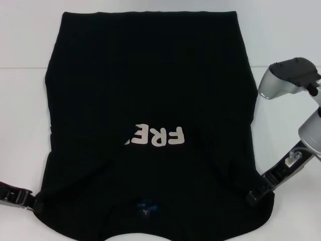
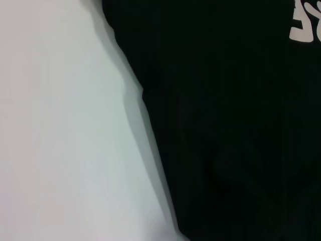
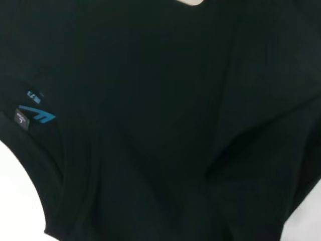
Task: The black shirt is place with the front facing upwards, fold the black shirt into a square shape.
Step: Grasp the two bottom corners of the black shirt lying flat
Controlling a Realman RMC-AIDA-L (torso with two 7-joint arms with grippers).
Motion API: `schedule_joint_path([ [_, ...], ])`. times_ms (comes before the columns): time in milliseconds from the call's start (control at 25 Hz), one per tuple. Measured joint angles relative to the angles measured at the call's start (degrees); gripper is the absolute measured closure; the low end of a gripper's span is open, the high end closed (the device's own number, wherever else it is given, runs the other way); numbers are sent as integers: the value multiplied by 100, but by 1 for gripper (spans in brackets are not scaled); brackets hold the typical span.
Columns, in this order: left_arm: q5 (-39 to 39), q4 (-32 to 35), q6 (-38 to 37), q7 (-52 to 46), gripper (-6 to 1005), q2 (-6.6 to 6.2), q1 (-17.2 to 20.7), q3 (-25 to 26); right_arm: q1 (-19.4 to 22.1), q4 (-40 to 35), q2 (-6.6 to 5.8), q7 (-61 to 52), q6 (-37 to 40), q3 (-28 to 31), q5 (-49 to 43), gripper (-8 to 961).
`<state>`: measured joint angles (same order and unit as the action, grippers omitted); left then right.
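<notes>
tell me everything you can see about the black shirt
The black shirt is a plain black cloth tee lying on the white table, neck end nearest the robot. Pale "FRE" lettering reads upside down in the head view, its far end hidden under folded cloth. A small blue neck label sits inside the collar. Both sleeves look folded inward. The left gripper and right gripper meet the near corners, fingertips hidden by cloth.

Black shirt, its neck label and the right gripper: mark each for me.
black shirt point(image 1: 150, 80): head view, plain cloth above the lettering.
neck label point(image 3: 37, 114): right wrist view, blue logo.
right gripper point(image 1: 257, 193): head view, at the shirt's edge.
</notes>
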<state>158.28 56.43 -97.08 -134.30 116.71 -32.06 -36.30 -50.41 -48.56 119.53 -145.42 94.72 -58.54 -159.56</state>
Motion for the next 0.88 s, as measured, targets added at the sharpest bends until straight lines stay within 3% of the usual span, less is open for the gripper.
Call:
schedule_joint_path([
  [440,-5,-11,5,1,936,-8,-2,9,45,47,16,31,-165,-19,57,179],
  [880,-59,-20,5,-7,931,-11,1,13,51,72,9,33,-168,-59,57,647],
])
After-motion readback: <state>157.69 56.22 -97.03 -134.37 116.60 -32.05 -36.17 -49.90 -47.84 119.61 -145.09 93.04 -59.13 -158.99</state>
